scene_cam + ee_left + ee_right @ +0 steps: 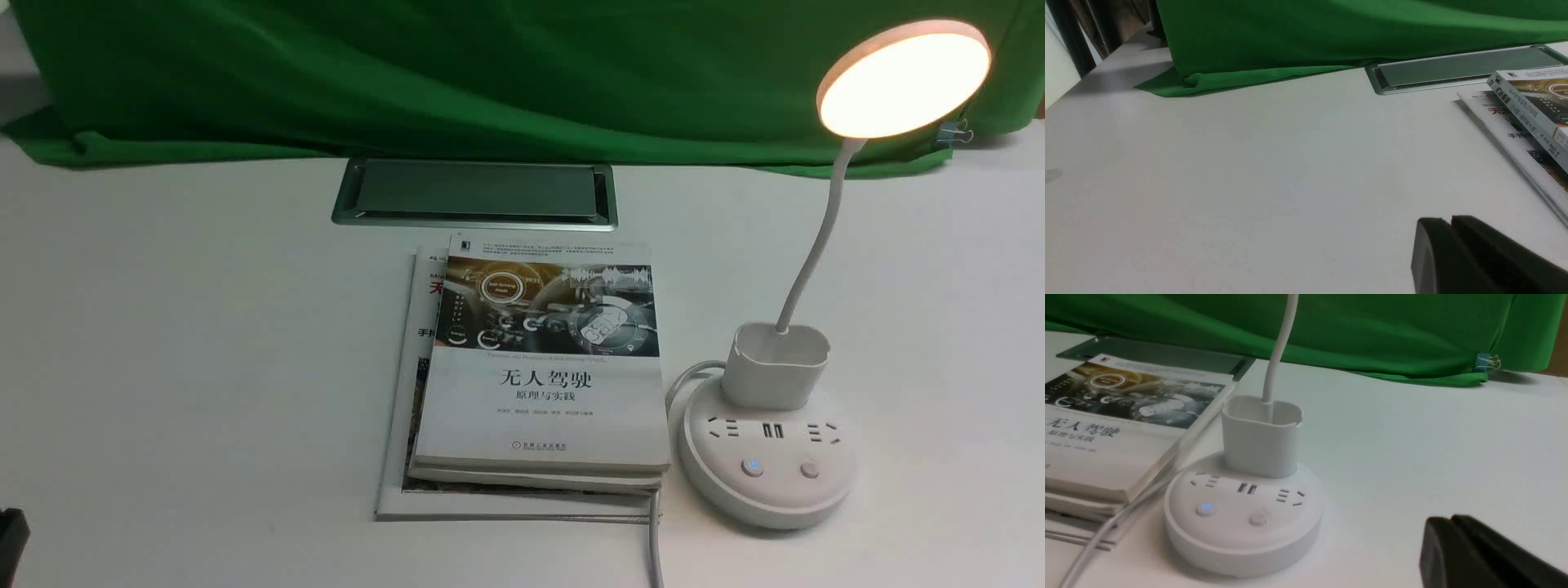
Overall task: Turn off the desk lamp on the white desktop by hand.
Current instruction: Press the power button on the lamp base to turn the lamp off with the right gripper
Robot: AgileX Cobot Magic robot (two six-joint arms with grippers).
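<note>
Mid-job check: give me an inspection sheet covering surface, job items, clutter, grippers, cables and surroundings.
Surface: white desktop looks bare and clean; grey cable hatch set in near the cloth.
Job's things: desk lamp lit; left button glows blue, right button unlit.
Clutter: stacked books close beside the lamp base.
Grippers: left gripper and right gripper both look shut, holding nothing, clear of the lamp.
Cables: white cord runs from the base past the books to the near edge.
Surroundings: green cloth behind, binder clip on it.
</note>
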